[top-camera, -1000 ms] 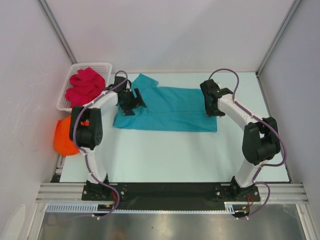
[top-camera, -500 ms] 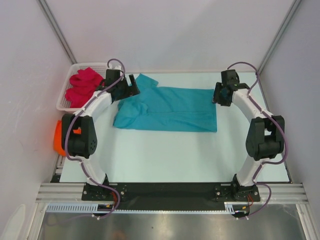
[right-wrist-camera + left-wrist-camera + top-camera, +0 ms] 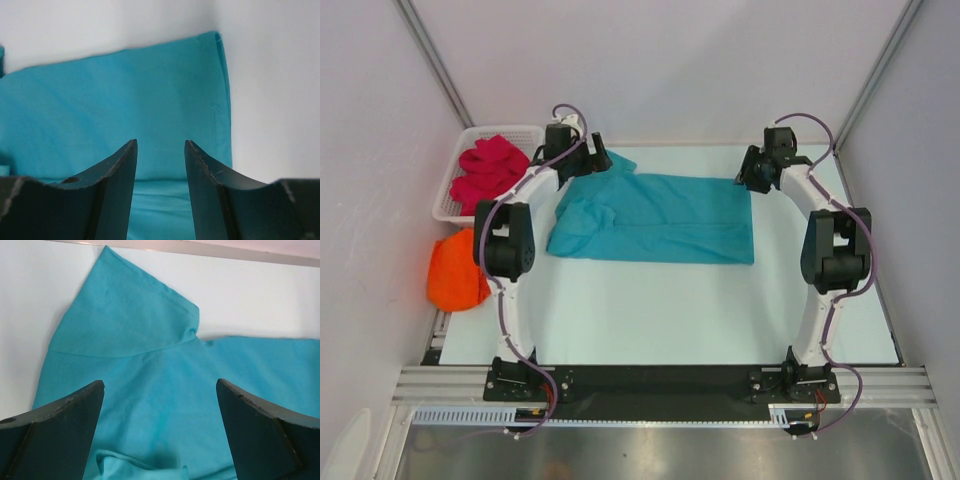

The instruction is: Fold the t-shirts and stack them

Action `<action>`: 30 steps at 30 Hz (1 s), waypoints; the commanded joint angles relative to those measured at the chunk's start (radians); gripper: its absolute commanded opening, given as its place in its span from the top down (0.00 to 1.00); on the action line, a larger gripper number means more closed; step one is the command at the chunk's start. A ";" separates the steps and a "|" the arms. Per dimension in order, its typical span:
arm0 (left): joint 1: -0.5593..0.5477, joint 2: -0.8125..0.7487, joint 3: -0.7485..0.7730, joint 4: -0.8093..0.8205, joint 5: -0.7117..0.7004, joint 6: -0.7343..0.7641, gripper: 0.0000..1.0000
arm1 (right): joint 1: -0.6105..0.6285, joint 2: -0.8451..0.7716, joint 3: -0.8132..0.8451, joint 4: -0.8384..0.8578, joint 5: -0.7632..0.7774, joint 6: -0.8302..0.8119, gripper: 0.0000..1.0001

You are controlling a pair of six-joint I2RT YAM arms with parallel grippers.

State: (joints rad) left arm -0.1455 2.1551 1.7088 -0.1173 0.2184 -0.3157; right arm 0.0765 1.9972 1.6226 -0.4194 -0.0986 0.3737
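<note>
Orange t-shirt (image 3: 457, 270) sits nearest the arm bases, a crumpled lump off the left edge of the surface (image 3: 670, 310), so no telling which way it points. Further in, the teal t-shirt (image 3: 655, 218) lies flat across the middle, folded into a long band with its long axis running left to right. The straight end is on the right and the bunched end on the left, where one sleeve (image 3: 130, 310) sticks out toward the far left corner. At its far left, the left gripper (image 3: 592, 160) hovers with fingers spread wide, nothing between them, hiding part of that sleeve from above. At the far right corner of the shirt, the right gripper (image 3: 748, 172) has its fingers apart too, with cloth only showing beyond the gap. Far left, the pink t-shirt (image 3: 490, 170) is heaped in the white basket (image 3: 442, 210), shape unreadable.

Versus a second ago: both grippers were over the teal shirt's ends, now they're back at its far edge, and more of the orange one shows.
</note>
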 commanded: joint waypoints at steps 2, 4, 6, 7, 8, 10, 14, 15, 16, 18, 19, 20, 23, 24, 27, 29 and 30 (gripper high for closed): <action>0.038 0.083 0.172 -0.018 0.012 -0.051 0.00 | -0.032 0.061 0.098 0.027 0.005 0.008 0.50; 0.047 0.110 0.238 -0.044 -0.007 -0.062 0.00 | -0.035 0.075 0.127 0.022 0.017 0.007 0.48; 0.063 0.150 0.311 -0.091 -0.051 -0.072 0.00 | -0.038 0.101 0.152 0.005 0.028 0.005 0.48; 0.067 0.169 0.343 -0.111 -0.066 -0.075 0.00 | -0.041 0.112 0.164 -0.001 0.033 0.002 0.48; 0.076 0.205 0.379 -0.157 -0.074 -0.085 0.00 | -0.043 0.121 0.192 -0.008 0.036 0.001 0.48; 0.086 0.247 0.481 -0.200 -0.086 -0.098 0.00 | -0.044 0.144 0.210 -0.021 0.043 -0.002 0.48; 0.106 0.345 0.638 -0.294 -0.070 -0.155 0.00 | -0.049 0.167 0.238 -0.033 0.065 -0.002 0.48; 0.110 0.371 0.655 -0.304 -0.047 -0.166 0.00 | -0.050 0.170 0.241 -0.033 0.068 -0.002 0.48; 0.112 0.379 0.658 -0.309 -0.044 -0.175 0.00 | -0.050 0.179 0.244 -0.035 0.071 -0.004 0.48; 0.113 0.387 0.650 -0.311 -0.039 -0.195 0.00 | -0.050 0.187 0.249 -0.039 0.079 -0.005 0.48; 0.118 0.390 0.649 -0.312 -0.034 -0.212 0.00 | -0.052 0.192 0.249 -0.041 0.080 -0.007 0.48; 0.121 0.394 0.653 -0.317 -0.024 -0.224 0.00 | -0.052 0.195 0.249 -0.044 0.085 -0.007 0.48; 0.135 0.420 0.660 -0.334 0.024 -0.270 0.00 | -0.052 0.201 0.247 -0.044 0.086 -0.007 0.48; 0.136 0.422 0.660 -0.340 0.027 -0.275 0.01 | -0.052 0.202 0.247 -0.045 0.086 -0.006 0.48; 0.136 0.430 0.657 -0.347 0.050 -0.292 0.00 | -0.050 0.210 0.252 -0.048 0.089 -0.009 0.48; 0.138 0.439 0.657 -0.349 0.059 -0.309 0.00 | -0.050 0.213 0.257 -0.051 0.089 -0.006 0.48; 0.138 0.442 0.657 -0.351 0.067 -0.315 0.01 | -0.050 0.215 0.257 -0.055 0.089 -0.007 0.48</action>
State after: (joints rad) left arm -0.0235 2.5828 2.3192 -0.4530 0.2489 -0.5732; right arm 0.0284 2.2032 1.8294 -0.4667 -0.0238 0.3729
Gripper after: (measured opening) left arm 0.996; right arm 0.520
